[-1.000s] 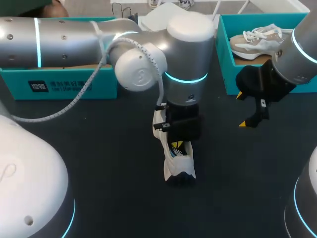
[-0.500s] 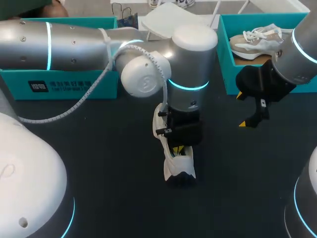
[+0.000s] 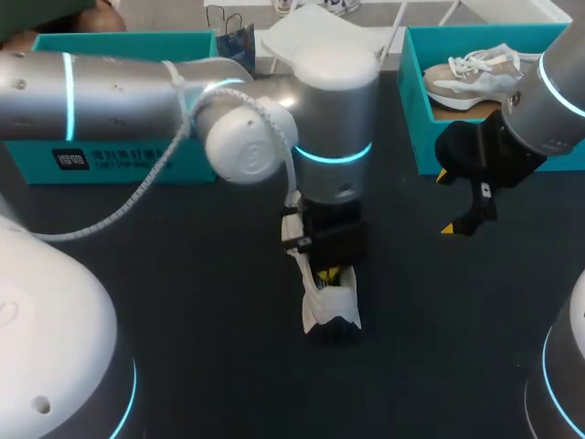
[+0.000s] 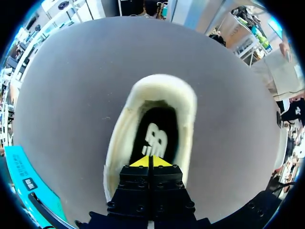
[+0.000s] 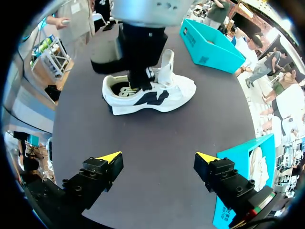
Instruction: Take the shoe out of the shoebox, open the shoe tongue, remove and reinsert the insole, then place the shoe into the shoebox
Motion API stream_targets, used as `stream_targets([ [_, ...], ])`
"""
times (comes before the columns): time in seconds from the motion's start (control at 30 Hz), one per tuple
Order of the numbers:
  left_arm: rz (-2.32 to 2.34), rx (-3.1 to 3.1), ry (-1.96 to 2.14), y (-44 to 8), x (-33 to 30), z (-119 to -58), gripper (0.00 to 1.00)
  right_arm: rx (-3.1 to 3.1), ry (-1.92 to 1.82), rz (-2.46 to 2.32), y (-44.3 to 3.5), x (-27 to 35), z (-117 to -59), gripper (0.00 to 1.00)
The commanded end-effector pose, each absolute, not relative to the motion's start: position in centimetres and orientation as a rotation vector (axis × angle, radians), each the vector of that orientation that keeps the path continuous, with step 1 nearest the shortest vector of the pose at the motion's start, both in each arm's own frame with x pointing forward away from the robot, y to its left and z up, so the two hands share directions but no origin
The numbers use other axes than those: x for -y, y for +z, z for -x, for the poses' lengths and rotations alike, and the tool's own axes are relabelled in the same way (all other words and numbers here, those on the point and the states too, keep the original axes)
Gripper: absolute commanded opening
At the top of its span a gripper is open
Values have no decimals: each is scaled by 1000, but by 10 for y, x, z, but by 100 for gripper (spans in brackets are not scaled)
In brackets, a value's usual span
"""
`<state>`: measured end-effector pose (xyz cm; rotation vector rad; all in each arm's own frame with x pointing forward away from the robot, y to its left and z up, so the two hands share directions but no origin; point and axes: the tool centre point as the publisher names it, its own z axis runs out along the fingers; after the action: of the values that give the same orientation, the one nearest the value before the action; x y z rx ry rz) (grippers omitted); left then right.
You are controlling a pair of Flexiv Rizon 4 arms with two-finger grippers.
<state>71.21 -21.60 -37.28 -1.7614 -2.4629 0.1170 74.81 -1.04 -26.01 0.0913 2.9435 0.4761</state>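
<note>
Left claw pressed together inside shoe, frame centre | right claw spread | press your insole down into the shoe.

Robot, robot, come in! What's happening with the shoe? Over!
Left gripper shut, tips down inside white-and-black sneaker, over its black insole. Right gripper open, off to the side. Sneaker stands upright.

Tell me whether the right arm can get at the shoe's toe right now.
Probably yes: the right gripper hangs open with bare table between it and the white shoe, and the left gripper occupies only the heel opening.
</note>
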Motion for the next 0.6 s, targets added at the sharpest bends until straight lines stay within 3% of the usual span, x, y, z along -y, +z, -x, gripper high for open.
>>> stream_targets([
  [0.03,1798,2443,113,-361,199,-707,0,-2944,474,-91,-261,9,-749,100],
  [0.6,1855,2378,91,-427,223,-699,0,-2944,474,-91,-261,9,-749,100],
])
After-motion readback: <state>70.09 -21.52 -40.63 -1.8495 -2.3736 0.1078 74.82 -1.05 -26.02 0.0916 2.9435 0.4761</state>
